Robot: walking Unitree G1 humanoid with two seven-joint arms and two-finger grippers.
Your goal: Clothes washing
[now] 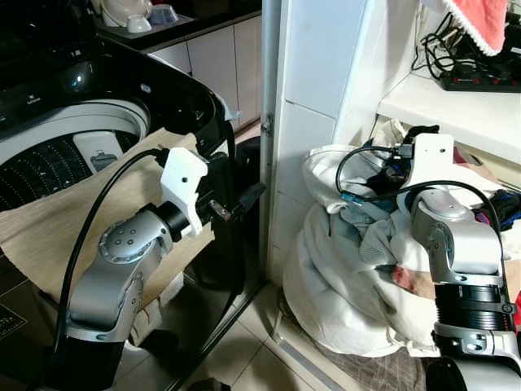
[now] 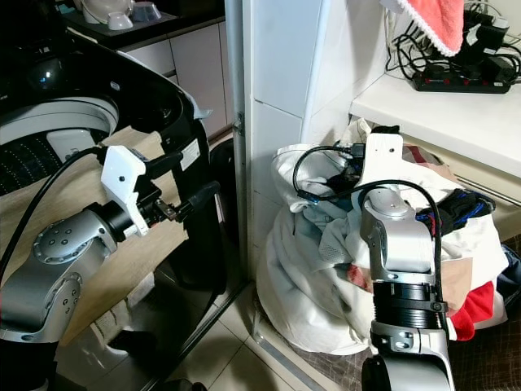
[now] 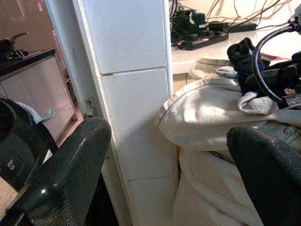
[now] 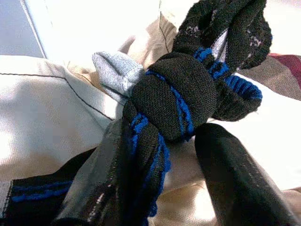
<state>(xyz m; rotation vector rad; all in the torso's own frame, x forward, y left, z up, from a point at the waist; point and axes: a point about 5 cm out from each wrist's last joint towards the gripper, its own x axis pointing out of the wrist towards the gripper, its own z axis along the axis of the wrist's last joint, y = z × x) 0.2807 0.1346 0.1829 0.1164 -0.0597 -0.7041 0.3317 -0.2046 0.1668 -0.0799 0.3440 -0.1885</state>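
A top-loading washing machine (image 1: 73, 155) stands open on my left, and a beige cloth (image 1: 32, 220) hangs over its front rim. On my right, a heap of laundry sits in a white cloth bag (image 1: 342, 277). My right gripper (image 4: 167, 129) reaches into the top of that heap. It is open around a knotted black-and-blue sock bundle (image 4: 174, 94), with a grey sock (image 4: 115, 70) beside it. My left gripper (image 2: 198, 173) is held up beside the washer's corner, open and empty, its two fingers (image 3: 70, 165) pointing toward the white pillar.
A white tiled pillar (image 1: 301, 122) stands between the washer and the laundry heap. Above the heap is a shelf (image 1: 456, 106) with a power strip (image 1: 480, 81), cables and a red towel (image 1: 480, 20). A counter with dishes (image 1: 138, 16) lies behind the washer. Tiled floor (image 1: 244, 350) lies below.
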